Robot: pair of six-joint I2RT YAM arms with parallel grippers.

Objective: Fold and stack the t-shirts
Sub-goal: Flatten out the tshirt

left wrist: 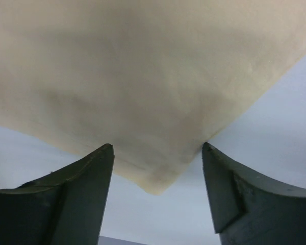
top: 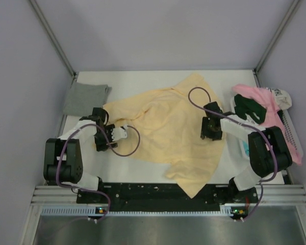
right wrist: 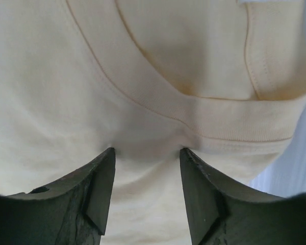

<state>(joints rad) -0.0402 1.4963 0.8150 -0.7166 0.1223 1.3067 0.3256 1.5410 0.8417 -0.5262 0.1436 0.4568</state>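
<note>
A pale yellow-peach t-shirt (top: 168, 127) lies spread and rumpled across the middle of the white table. My left gripper (top: 108, 133) is open at the shirt's left edge; in the left wrist view a corner of the shirt (left wrist: 158, 178) lies between the open fingers. My right gripper (top: 212, 133) is open and presses down on the shirt's right side; in the right wrist view the cloth (right wrist: 148, 153) lies loosely under the fingertips, with its collar seam beyond them. A folded grey t-shirt (top: 85, 98) lies at the back left. Pink (top: 268, 99) and dark green (top: 247, 106) shirts lie heaped at the right.
A white basket (top: 289, 130) at the table's right edge holds the heap of shirts, with a white cloth (top: 283, 97) on top. Grey walls close in the table at the back and sides. Purple cables loop over both arms.
</note>
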